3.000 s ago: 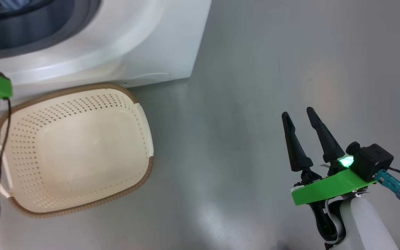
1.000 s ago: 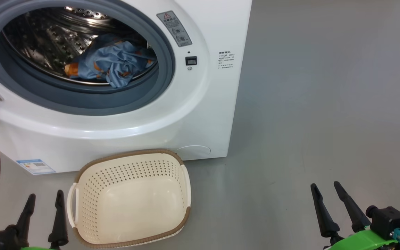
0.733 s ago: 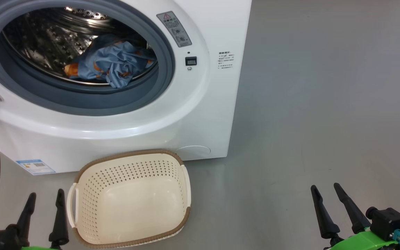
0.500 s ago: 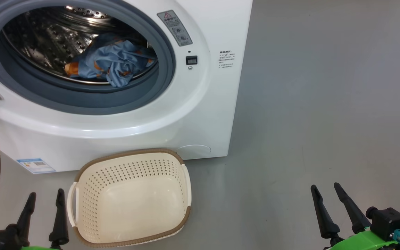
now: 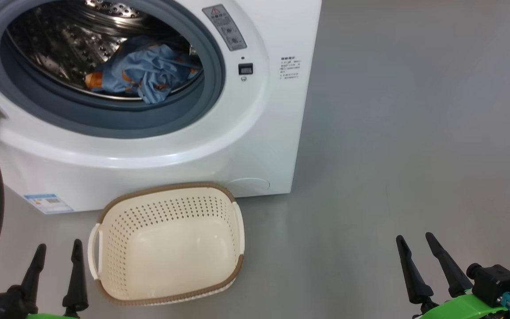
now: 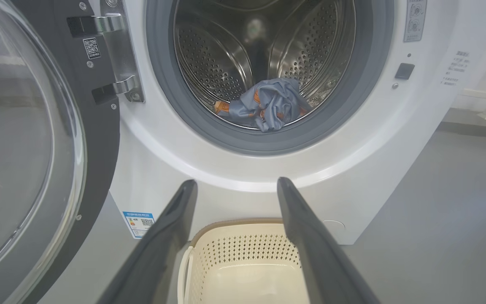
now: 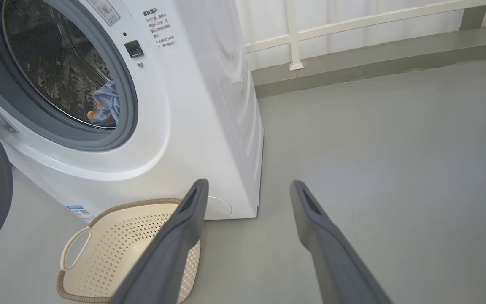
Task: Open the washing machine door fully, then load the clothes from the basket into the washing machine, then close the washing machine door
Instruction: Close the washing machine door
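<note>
Since the clothes lie inside, the washing machine door (stiff, hinged) wants pushing by its rim; all jaws spread.

In the head view the left gripper sits at 7 o'clock and the right gripper at 5 o'clock. Both have their two dark fingers spread apart, holding nothing. The left fingers point to about 12 o'clock; the right ones lean toward 11. A green bracket and a black camera block sit at the right wrist.
</note>
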Available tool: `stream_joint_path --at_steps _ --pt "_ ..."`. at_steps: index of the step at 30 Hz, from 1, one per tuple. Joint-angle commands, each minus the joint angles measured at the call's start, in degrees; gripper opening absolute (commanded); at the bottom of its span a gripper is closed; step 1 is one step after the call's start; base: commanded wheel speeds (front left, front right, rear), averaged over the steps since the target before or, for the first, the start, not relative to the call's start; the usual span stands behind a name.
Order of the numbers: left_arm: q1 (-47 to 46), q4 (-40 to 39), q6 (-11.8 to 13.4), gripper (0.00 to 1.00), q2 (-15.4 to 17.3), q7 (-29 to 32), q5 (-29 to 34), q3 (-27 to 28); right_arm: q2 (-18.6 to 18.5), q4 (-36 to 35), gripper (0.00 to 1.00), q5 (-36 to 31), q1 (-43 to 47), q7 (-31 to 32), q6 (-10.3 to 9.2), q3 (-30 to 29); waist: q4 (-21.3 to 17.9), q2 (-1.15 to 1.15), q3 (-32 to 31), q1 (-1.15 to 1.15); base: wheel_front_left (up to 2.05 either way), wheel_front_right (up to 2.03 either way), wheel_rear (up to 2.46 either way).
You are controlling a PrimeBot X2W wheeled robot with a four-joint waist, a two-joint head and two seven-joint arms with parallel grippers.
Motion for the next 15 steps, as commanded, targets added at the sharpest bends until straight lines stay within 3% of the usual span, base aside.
stream_joint_path --at_steps 1,7,15 --pt "-0.28 -1.57 0.01 1.00 0.86 -0.21 0.51 2.22 -0.58 -1.43 1.00 0.22 -0.14 -0.27 0.09 1.14 0.01 0.00 0.02 0.00 -1.26 1.26 0.00" --pt "-0.31 -2.26 0.01 1.00 1.11 -0.21 0.12 2.11 -0.47 -1.55 1.00 0.15 -0.19 -0.27 0.09 0.99 0.19 0.00 0.26 0.00 -1.01 1.01 0.00" --pt "-0.19 -3.19 0.01 1.00 1.18 -0.21 0.02 1.88 -0.42 -1.47 1.00 0.11 -0.38 -0.27 0.09 0.91 0.59 0.00 0.26 0.00 -0.11 0.11 0.00"
